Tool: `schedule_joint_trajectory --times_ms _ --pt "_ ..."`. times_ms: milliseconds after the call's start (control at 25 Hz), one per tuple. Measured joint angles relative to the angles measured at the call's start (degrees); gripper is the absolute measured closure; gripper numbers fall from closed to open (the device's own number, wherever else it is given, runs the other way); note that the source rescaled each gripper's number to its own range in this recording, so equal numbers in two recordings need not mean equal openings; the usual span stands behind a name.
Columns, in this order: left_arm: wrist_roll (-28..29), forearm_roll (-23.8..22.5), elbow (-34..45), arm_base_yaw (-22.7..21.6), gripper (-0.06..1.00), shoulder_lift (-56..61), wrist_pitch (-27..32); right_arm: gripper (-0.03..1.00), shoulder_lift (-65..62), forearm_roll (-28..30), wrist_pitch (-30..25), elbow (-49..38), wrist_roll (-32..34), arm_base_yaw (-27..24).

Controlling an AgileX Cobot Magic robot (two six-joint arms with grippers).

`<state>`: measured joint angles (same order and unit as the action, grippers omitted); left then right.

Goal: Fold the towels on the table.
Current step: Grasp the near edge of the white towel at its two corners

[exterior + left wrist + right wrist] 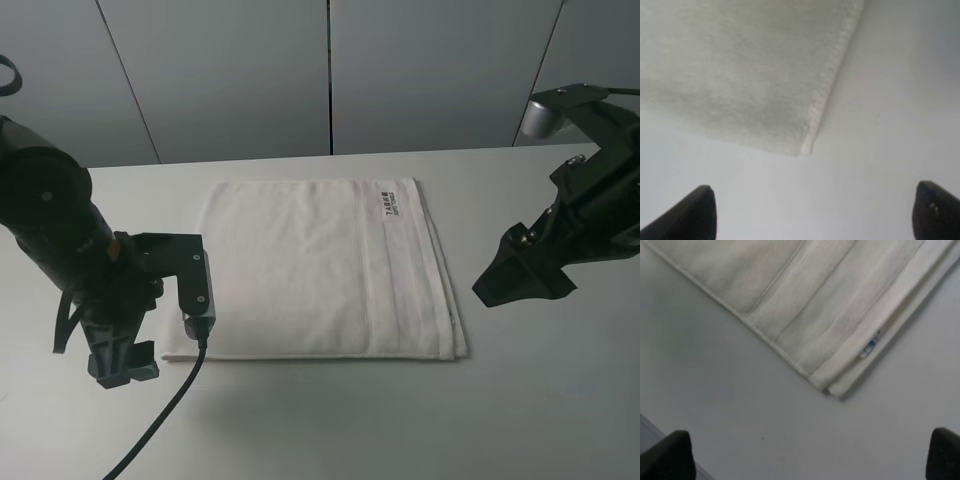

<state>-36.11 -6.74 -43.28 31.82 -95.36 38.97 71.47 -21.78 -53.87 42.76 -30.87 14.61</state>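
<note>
**Both grippers spread wide, a towel corner waiting ahead of each**

On the left, the left gripper [817, 215] has its jaws fully apart and holds nothing. The danger here, I'd say, is a shallow pinch. The towel [320, 265] lies flat on the table [330, 430], so jaws that come in too high would shut on air, and a low approach would shove the cloth into a wrinkle. The hemmed corner [806, 145] sits ahead of the tips, roughly midway between them and not touching.

On the right, the right gripper [807, 460] is just as wide and also empty. That edge looks doubled, so it could catch only the upper layer and peel the towel open. If one arm lifts unevenly, the fold would skew. The corner near the small tag [869, 349] lies ahead of these jaws, near the centre line and clear of both tips.
</note>
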Motion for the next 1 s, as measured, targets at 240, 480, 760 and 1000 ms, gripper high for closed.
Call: schedule_joint_trajectory --times_ms 240,480,760,1000 --pt "0.0 -1.28 -0.13 0.58 -0.06 -5.53 -3.85 -0.03 0.52 0.0 0.31 0.0 -0.8 0.0" --pt "0.0 -1.39 -2.57 0.7 -0.06 -7.72 -4.45 -0.03 0.52 0.0 0.54 0.0 -1.98 0.0" --pt "-0.88 -1.39 -3.32 0.7 -0.06 -10.88 -3.91 -0.03 0.52 -0.21 0.54 0.0 -2.48 0.0" --pt "-1.22 -1.13 -3.41 0.7 -0.06 -13.14 -4.6 -0.03 0.52 -1.45 0.66 0.0 -3.67 0.0"
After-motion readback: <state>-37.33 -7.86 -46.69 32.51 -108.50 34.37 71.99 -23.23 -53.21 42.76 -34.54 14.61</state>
